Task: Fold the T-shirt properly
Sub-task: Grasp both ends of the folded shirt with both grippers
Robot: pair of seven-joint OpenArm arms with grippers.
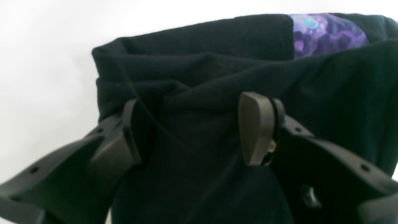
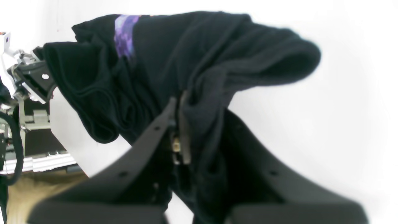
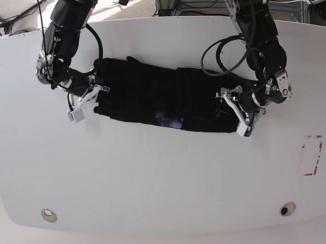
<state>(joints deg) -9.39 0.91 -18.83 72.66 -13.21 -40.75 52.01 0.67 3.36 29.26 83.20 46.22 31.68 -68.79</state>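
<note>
The right gripper (image 2: 179, 124), at the base view's left, pinches black cloth; the left gripper (image 1: 189, 130) is spread around the T-shirt (image 3: 167, 97), a long band mid-table (image 3: 166, 176). Next, I judge, the left must close, then both lift together.

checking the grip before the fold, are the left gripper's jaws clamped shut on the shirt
No, in the left wrist view the left gripper stands with its jaws wide apart, the black T-shirt bunched between them unpinched.
</note>
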